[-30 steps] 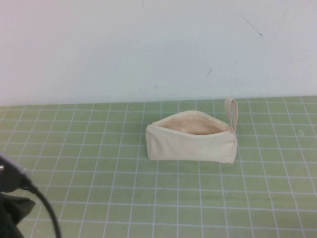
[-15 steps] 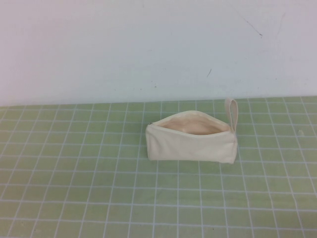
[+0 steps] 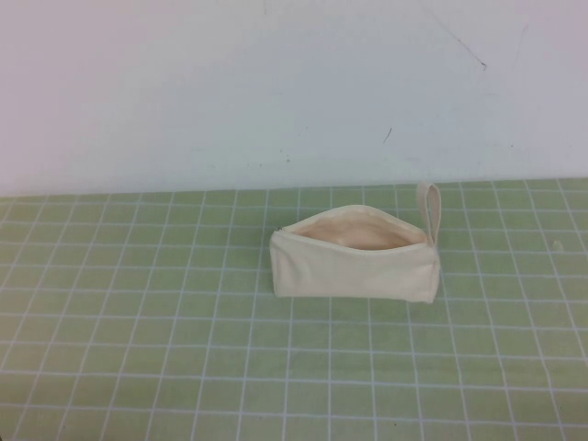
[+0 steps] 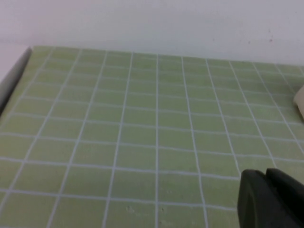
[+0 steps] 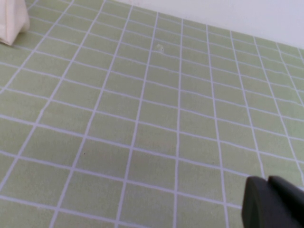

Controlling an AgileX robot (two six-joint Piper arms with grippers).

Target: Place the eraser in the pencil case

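The cream pencil case (image 3: 354,271) stands on the green grid mat, its zip mouth open and the peach lining showing, with its loop strap (image 3: 429,211) sticking up at its right end. The eraser is not in view in any frame. Neither arm shows in the high view. In the left wrist view my left gripper (image 4: 266,173) is shut and empty above bare mat, with an edge of the case (image 4: 299,97) far off. In the right wrist view my right gripper (image 5: 268,179) is shut and empty, with a corner of the case (image 5: 12,21) far from it.
The green grid mat (image 3: 184,349) covers the table up to a white back wall (image 3: 276,92). The mat's left edge (image 4: 14,78) shows in the left wrist view.
The left arm, at the high view's lower left a second ago, has pulled out of that view. The pencil case has not moved.
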